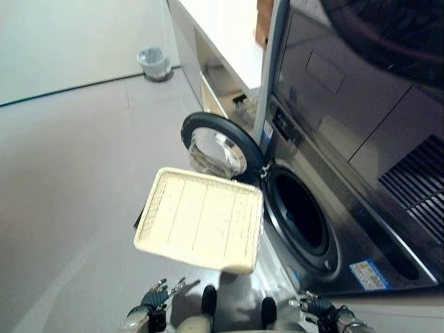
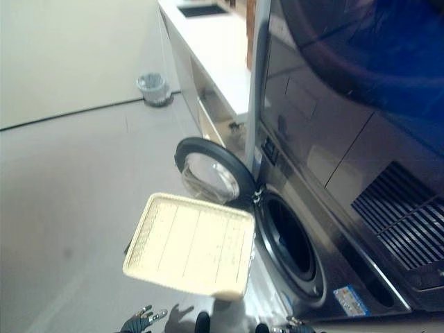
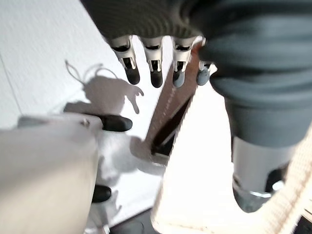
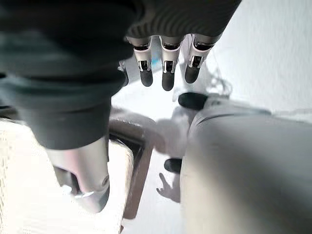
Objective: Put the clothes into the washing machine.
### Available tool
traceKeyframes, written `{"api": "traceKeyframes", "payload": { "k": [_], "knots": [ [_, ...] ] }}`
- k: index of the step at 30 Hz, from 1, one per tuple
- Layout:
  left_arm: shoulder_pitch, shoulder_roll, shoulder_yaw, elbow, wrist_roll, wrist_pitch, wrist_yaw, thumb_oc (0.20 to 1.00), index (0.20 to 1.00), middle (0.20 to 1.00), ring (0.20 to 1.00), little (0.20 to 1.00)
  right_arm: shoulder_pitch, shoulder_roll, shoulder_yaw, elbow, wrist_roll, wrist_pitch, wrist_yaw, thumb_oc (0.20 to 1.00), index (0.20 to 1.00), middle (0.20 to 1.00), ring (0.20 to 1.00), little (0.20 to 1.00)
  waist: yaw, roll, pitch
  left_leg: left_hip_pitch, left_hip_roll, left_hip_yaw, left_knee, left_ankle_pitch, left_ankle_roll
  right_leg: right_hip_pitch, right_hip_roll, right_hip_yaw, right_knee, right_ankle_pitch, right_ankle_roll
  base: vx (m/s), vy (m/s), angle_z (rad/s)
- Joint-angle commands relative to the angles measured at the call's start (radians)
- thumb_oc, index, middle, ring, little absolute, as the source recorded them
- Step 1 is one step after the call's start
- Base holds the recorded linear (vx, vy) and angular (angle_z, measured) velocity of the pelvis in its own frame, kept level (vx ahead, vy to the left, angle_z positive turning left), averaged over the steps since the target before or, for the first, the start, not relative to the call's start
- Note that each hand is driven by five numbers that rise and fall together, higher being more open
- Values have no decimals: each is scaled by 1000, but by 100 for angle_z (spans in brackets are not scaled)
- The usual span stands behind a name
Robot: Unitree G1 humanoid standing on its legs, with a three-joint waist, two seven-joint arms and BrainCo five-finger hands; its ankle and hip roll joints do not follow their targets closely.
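Left hand low by the floor, fingers straight and loose, holding nothing. Right hand likewise low, fingers relaxed, empty. Cream laundry basket just before the washing machine, door swung wide, dark drum exposed. Small bin far off against the wall.

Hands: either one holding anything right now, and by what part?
Nothing held. The left hand and right hand hang with straight fingers over bare floor, apart from the cream basket in front of the washing machine.
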State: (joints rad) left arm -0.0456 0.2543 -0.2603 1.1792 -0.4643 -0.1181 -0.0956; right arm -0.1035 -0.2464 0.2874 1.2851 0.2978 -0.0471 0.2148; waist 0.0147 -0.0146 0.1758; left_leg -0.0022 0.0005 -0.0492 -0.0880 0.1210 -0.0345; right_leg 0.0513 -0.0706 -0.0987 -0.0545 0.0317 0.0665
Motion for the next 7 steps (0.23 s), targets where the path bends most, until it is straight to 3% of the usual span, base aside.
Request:
{"api": "traceKeyframes", "payload": {
  "k": [1,7],
  "knots": [
    [-53,-23,-3,34,102,-9,-28,1000,1000,1000,1000,1000,-61,-18,23,-24,-65,7,4,1000,1000,1000,1000,1000,20,-7,28,-9,-84,-2,122,-123,18,-60,5,12,65,35,8,130,-37,0],
    [-24,-56,-9,67,142,18,-37,1000,1000,1000,1000,1000,-49,15,32,-41,-84,-32,42,1000,1000,1000,1000,1000,22,-15,-30,46,-80,-2,99,-135,21,-5,28,12,34,26,0,86,-37,2]
  ]
}}
